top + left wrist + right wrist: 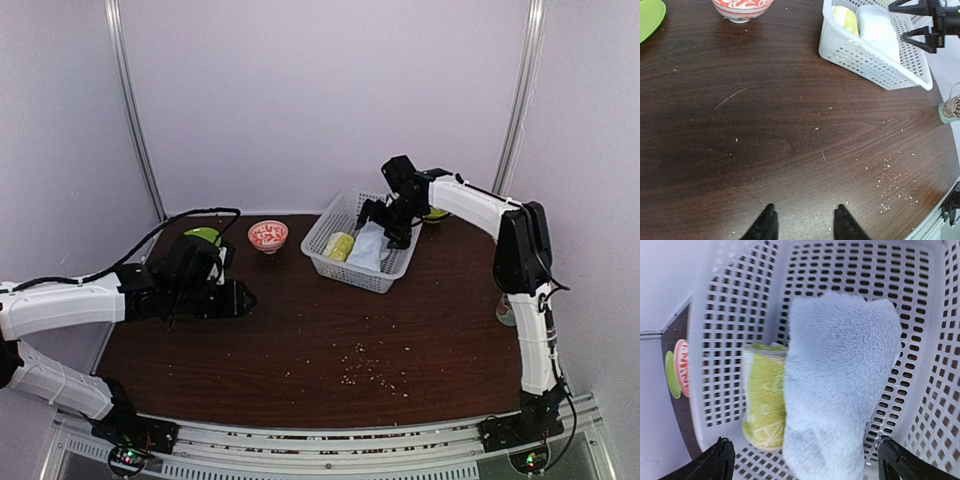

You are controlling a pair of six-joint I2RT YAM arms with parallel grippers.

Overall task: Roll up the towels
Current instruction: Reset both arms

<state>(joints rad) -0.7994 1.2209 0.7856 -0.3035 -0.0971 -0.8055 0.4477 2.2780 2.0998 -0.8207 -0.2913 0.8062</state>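
Note:
Both towels lie rolled inside the white mesh basket (322,251). The pale blue towel (840,385) fills the middle of the right wrist view; it also shows in the top view (368,248) and the left wrist view (877,27). The lime-green towel (762,402) lies beside it on the left; it also shows in the top view (340,245) and the left wrist view (845,18). My right gripper (804,460) hovers over the basket, open wide, holding nothing. My left gripper (805,216) is open and empty above bare dark table, at the left in the top view (240,298).
A red-and-white patterned bowl (267,236) and a green plate (203,236) stand at the back left. A small glass jar (951,107) stands at the table's right edge. White crumbs (365,370) are scattered on the near middle of the table.

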